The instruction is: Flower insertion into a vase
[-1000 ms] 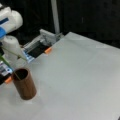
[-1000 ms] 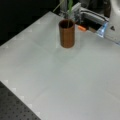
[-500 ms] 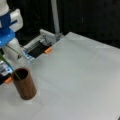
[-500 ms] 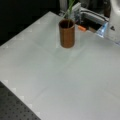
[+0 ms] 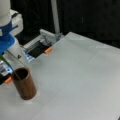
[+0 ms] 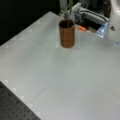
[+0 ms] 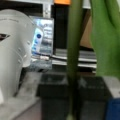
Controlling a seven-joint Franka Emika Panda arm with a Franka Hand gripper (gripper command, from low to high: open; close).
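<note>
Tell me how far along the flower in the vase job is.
The gripper is shut on the thin green flower stem, so the pickup looks done. In a front view the stem slants down to the rim of the brown wood-looking cylindrical vase, upright on the white table. Whether the tip is inside isn't clear.

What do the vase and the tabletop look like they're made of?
The vase looks like wood or a wood-look finish: plain matte brown wall, dark hollow inside, no glaze shine. It could equally be printed plastic or card. The tabletop looks like a smooth pale grey sheet, laminate or painted board, with a dull even sheen and faint seam lines. The gripper holds a green stem that looks like matte plastic.
</note>
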